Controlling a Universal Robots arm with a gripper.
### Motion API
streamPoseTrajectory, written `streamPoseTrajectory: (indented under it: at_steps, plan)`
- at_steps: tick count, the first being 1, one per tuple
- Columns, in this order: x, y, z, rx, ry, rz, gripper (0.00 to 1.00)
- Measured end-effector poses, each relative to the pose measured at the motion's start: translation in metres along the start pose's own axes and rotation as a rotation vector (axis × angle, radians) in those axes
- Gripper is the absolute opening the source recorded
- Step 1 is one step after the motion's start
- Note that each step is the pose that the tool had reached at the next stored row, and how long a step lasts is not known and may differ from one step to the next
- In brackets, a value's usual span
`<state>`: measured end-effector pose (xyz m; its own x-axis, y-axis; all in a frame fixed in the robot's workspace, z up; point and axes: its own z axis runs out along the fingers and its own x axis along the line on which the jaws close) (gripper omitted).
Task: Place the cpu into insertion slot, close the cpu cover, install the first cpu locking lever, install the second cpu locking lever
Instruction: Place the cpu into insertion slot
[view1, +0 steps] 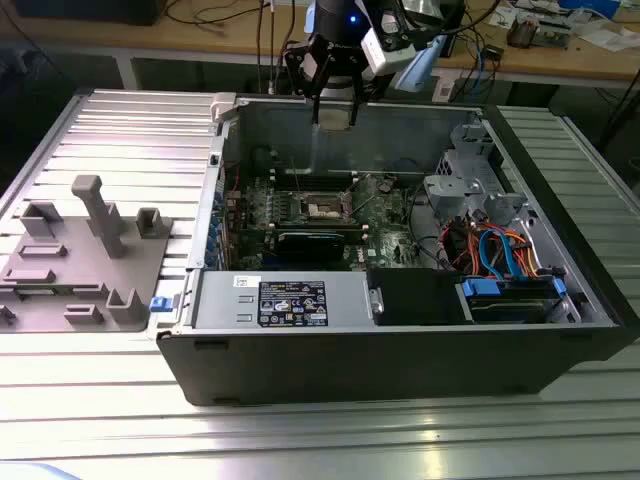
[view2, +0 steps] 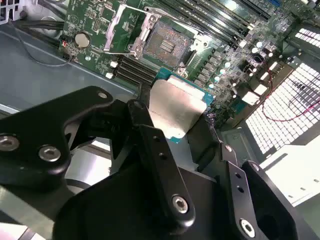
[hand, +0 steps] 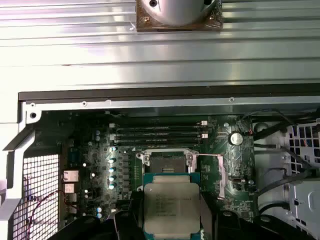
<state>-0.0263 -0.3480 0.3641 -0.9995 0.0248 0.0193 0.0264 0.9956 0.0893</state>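
The cpu (view2: 177, 107) is held clamped by its edges in the end effector (view1: 333, 112), above the insertion slot (hand: 166, 161), which is left exposed by the raised cpu cover (view2: 113, 29).

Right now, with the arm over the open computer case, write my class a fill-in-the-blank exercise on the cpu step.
The gripper has its jaws ____ on the cpu.
The insertion slot is ____, with no chip in it.
The cpu cover is swung ____.
Missing words: shut; empty; open.
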Motion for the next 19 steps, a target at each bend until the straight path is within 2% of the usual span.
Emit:
streamPoseTrajectory:
  at_steps: [14, 19]
  plan:
    - [0.0000, 0.0000, 0.0000, 0.0000, 0.0000, 0.000, 0.54]
    - [0.0000, 0.0000, -0.0001, 0.0014, -0.0025, 0.028, 0.54]
